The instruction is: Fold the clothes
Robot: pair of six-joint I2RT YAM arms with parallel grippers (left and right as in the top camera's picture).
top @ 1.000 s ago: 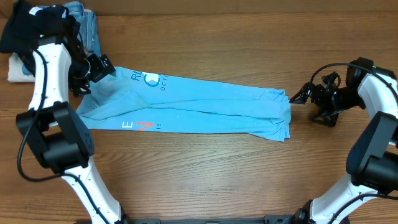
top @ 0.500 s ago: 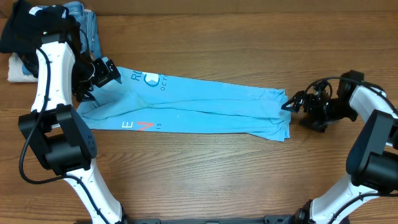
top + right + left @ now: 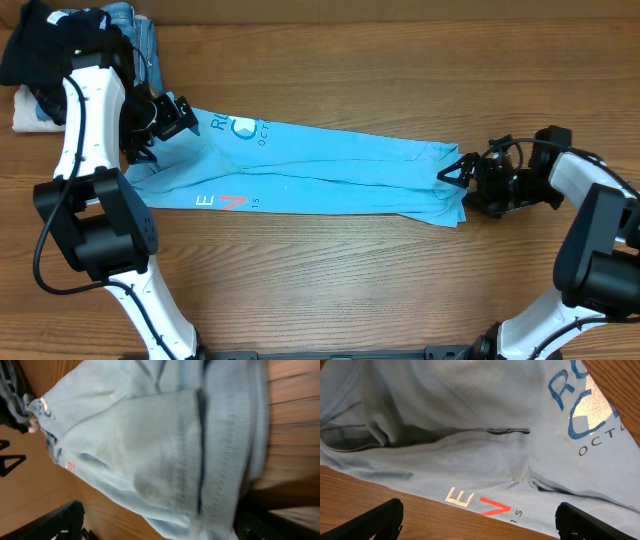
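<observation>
The clothes are a light sky-blue T-shirt (image 3: pixel 320 175) folded into a long strip across the table, with a blue logo and red-and-white lettering near its left end. My left gripper (image 3: pixel 176 117) hovers open over that left end. In the left wrist view the lettering (image 3: pixel 482 505) lies just ahead of the open left gripper (image 3: pixel 480 527). My right gripper (image 3: pixel 449 173) is open at the strip's right end. In the right wrist view the shirt's ribbed hem (image 3: pixel 200 460) fills the space ahead of the open right gripper (image 3: pixel 160 527), whose jaws hold nothing.
A black garment (image 3: pixel 55 35) and blue denim jeans (image 3: pixel 140 35) are piled at the table's far left corner, behind the left arm. A white folded item (image 3: pixel 28 112) lies at the left edge. Bare wooden table (image 3: pixel 330 280) stretches in front of the shirt.
My right gripper has moved left from beyond the shirt to its right end. My left gripper has shifted slightly right over the left end. Both stayed open.
</observation>
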